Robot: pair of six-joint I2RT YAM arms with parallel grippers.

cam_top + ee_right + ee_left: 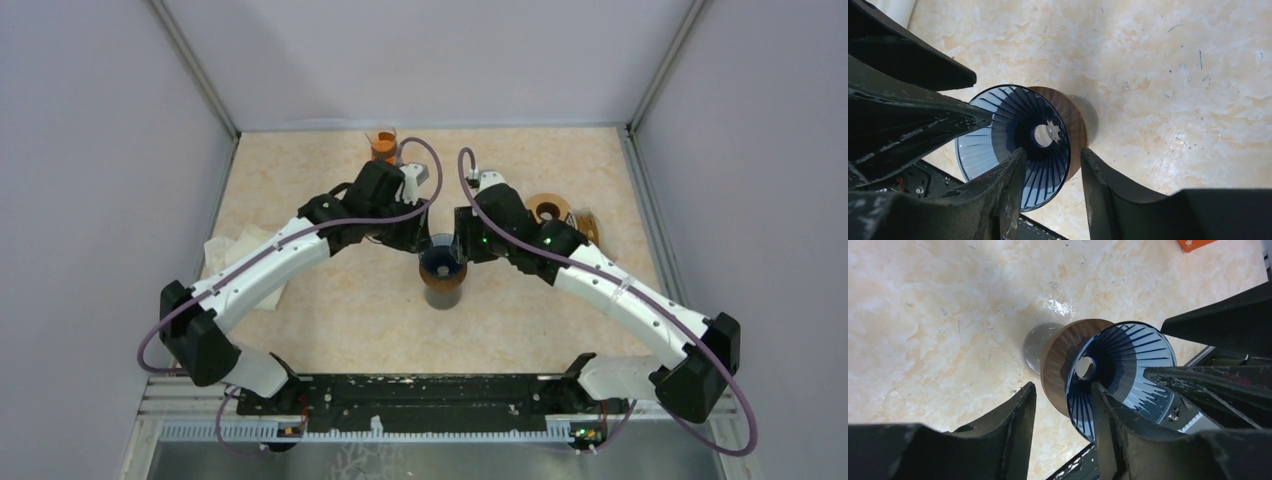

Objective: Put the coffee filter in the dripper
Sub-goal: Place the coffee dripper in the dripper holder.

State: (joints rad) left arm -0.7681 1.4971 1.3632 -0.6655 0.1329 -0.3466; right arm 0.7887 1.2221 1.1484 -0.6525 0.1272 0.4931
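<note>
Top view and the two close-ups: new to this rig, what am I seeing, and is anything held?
These are two robot arms, left and right, bolted at the table's near edge. The top view looks down from behind them; each close-up comes from a wrist camera, so the black prongs at the bottom are that arm's own fingers. Both arms meet over the blue dripper, sitting in a wooden collar on a glass. Its ribs are bare: no filter inside. The left gripper and right gripper are open, holding nothing. Also lying there: crumpled white paper at left, an orange object at the back, brown rings at right.
</note>
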